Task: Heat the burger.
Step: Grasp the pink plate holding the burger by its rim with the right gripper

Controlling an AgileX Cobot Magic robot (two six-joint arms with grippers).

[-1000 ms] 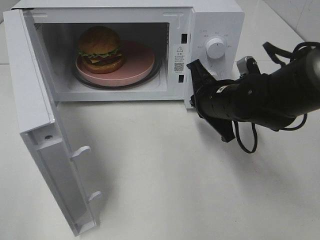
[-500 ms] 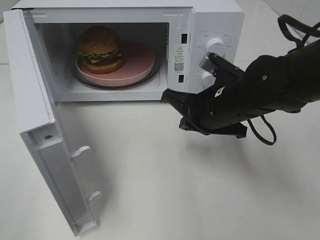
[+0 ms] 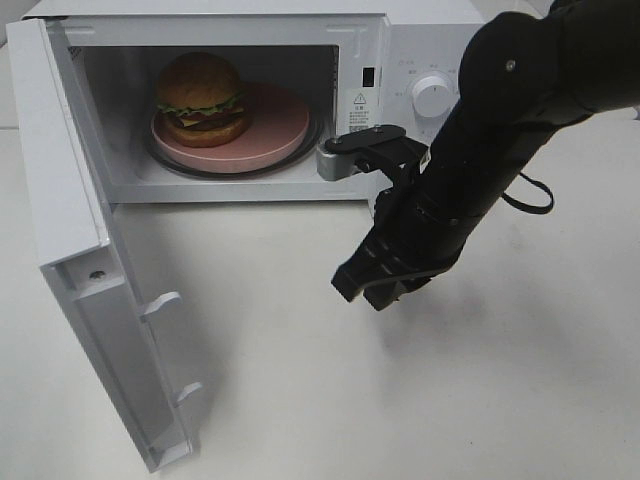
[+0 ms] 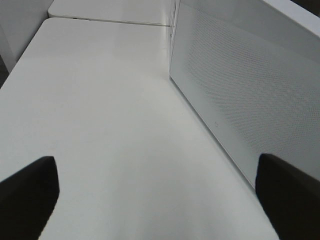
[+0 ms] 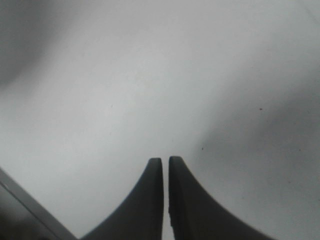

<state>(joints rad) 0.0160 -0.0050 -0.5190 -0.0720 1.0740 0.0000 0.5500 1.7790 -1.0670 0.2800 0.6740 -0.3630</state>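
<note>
The burger [image 3: 200, 98] sits on the left of the pink plate [image 3: 285, 125] inside the microwave [image 3: 430, 40]; its door [image 3: 70, 220] stands open to the left; the right gripper [image 3: 358, 285] hangs over the table [image 3: 300, 400] just in front, jaws pressed almost together; the left gripper [image 4: 155, 162] has its jaws spread wide beside a perforated white panel [image 4: 240, 85].

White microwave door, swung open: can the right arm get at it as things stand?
Probably yes: the right gripper hangs shut above the white table, and nothing stands between it and the open white microwave door.
</note>
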